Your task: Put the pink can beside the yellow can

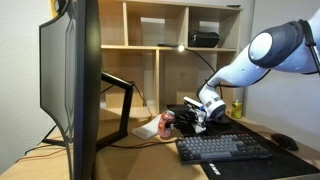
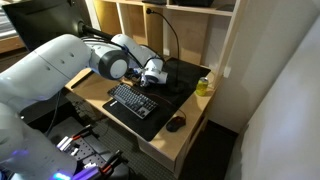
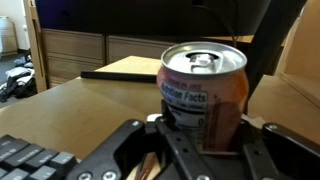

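Tool (image 3: pixel 198 150) around upright pink can (image 3: pixel 203 85): silvery top, pale lettering.

The only print that can be read is on the pink can (image 3: pixel 203 95). In the wrist view, a pale panel on its side has a bold dark heading that reads "Nutrition Facts", with the first letters lost around the can's curve. The finer lines beneath the heading are too blurred to read. The key legends on the keyboard (image 3: pixel 22 158) and any print on the yellow can (image 2: pixel 203 86) are too small to tell.
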You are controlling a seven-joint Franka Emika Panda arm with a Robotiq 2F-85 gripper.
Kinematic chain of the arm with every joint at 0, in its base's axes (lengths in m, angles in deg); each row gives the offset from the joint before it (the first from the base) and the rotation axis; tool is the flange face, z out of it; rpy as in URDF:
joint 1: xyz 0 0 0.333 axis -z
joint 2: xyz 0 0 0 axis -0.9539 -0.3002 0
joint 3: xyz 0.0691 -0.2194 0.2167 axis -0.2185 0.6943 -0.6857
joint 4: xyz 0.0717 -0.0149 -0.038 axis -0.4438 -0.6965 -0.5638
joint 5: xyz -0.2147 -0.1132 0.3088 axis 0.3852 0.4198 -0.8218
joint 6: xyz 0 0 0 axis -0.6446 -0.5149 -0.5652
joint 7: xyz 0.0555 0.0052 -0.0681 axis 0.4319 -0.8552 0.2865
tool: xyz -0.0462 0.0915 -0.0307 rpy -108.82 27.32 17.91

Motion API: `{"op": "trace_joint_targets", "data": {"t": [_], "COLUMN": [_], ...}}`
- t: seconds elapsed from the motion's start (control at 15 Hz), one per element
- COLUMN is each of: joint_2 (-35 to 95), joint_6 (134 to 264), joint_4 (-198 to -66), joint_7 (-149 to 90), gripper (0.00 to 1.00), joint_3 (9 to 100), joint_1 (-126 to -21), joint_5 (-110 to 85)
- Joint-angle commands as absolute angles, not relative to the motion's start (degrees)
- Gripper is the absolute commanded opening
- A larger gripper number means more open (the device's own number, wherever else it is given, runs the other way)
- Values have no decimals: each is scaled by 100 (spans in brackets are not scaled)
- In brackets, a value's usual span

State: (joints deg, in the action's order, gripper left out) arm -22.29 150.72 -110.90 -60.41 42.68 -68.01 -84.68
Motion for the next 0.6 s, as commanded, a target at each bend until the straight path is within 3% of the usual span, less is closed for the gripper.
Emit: {"op": "trace_joint_targets", "data": {"t": [0.0,0.53], "joint_2": [-1897,-57], "joint_6": [14999,15078], "joint_4": [-11971,-13683], "joint_7": [-5209,-5056], "gripper": [18,18], "joint_3": [4590,5124], "joint_1": [-6813,-6603], "joint_5": [-8473,-9049]}}
